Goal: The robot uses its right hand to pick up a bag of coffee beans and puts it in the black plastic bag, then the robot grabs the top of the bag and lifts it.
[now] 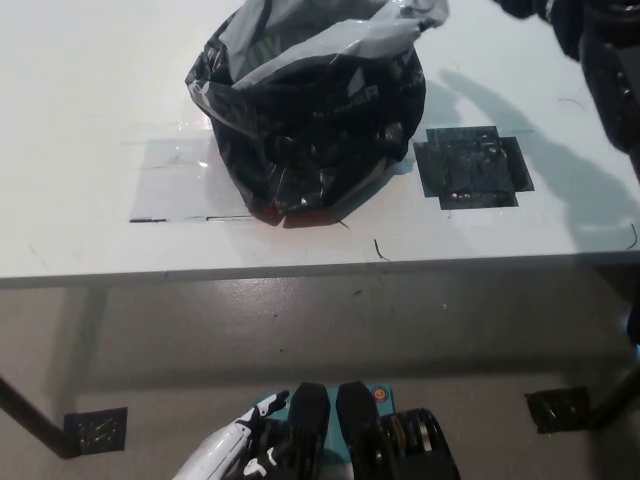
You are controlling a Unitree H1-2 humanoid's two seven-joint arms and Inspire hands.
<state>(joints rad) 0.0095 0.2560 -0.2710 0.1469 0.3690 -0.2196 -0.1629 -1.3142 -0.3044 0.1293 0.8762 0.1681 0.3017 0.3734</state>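
Observation:
The black plastic bag [310,120] stands on the white table [80,120], its grey-shiny mouth open toward the top right. Pale lettering shows on its black outer front; a red bit peeks out under the bag's front. My black right arm [610,60] is raised at the top right corner. Only a sliver of my right hand [522,7] shows at the picture's top edge, apart from the bag's rim. My white left hand [228,458] rests low at the bottom left, below the table.
A black square patch [470,166] lies on the table right of the bag. A clear taped rectangle [170,180] marks the surface left of the bag. The table's front edge [300,270] runs across the middle, with grey floor below it.

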